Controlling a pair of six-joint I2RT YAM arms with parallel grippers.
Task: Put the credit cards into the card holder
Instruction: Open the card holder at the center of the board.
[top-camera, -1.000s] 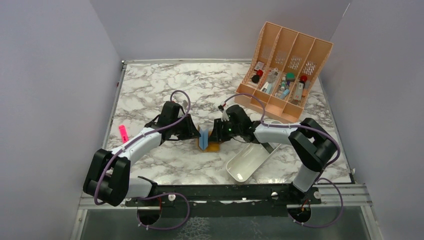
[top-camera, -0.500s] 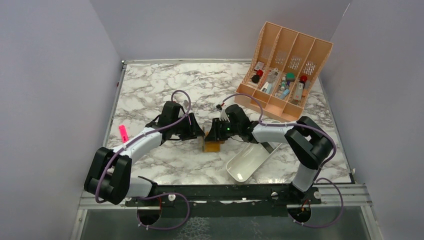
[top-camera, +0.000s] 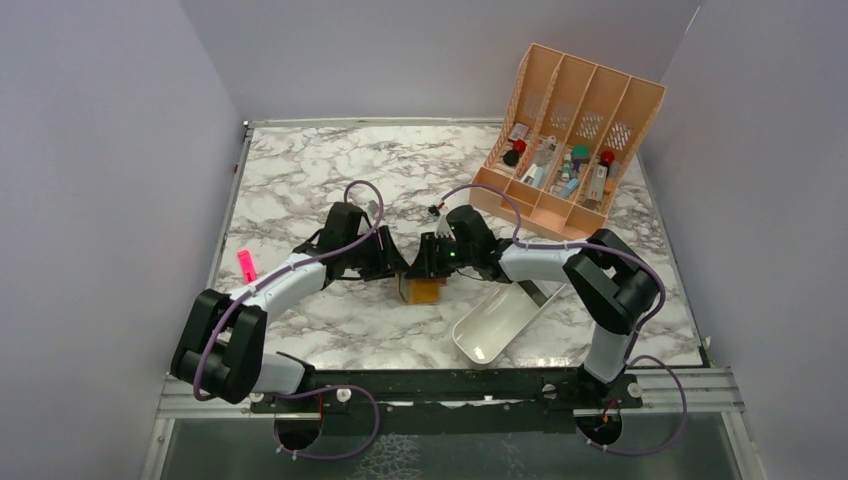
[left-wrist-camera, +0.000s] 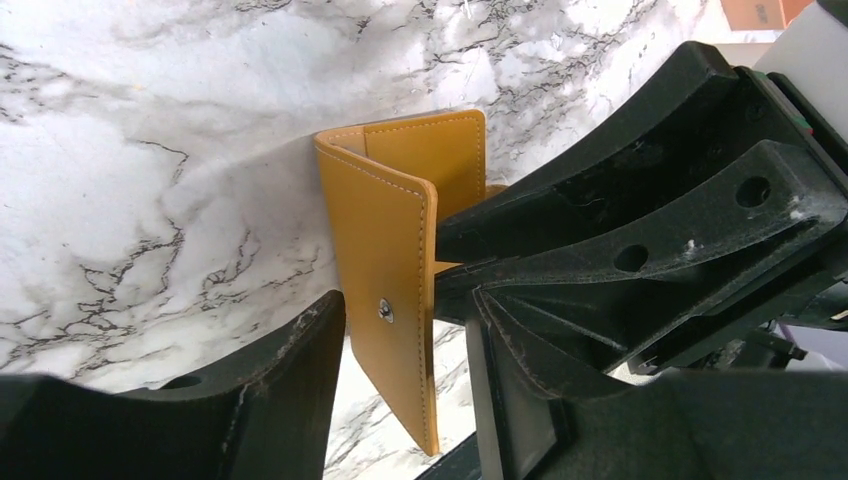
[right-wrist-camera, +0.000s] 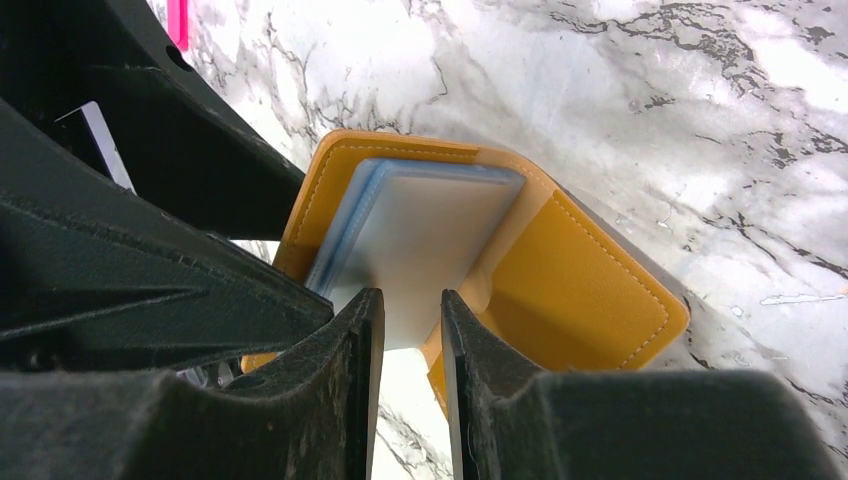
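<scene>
Credit cards (right-wrist-camera: 430, 230) sit stacked inside the card holder (left-wrist-camera: 400, 240), which stands mid-table. Your left gripper (left-wrist-camera: 405, 305) straddles the holder, jaws wide, not clamping. Your right gripper (right-wrist-camera: 405, 320) is narrow at the cards' near edge; whether it pinches them is unclear. Seat them fully before folding.

White-and-black arms (top-camera: 275, 290), looping purple cables (top-camera: 360, 190), scuffed black hands (left-wrist-camera: 405, 330), seemingly a green light (top-camera: 452, 254).

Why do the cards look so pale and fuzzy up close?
Right wrist view: the cards sit close, so probably light washes them out and they go soft. Left wrist view: the wallet is sharp, stitches showing. Top view: even light, faint shadows on the table.
</scene>
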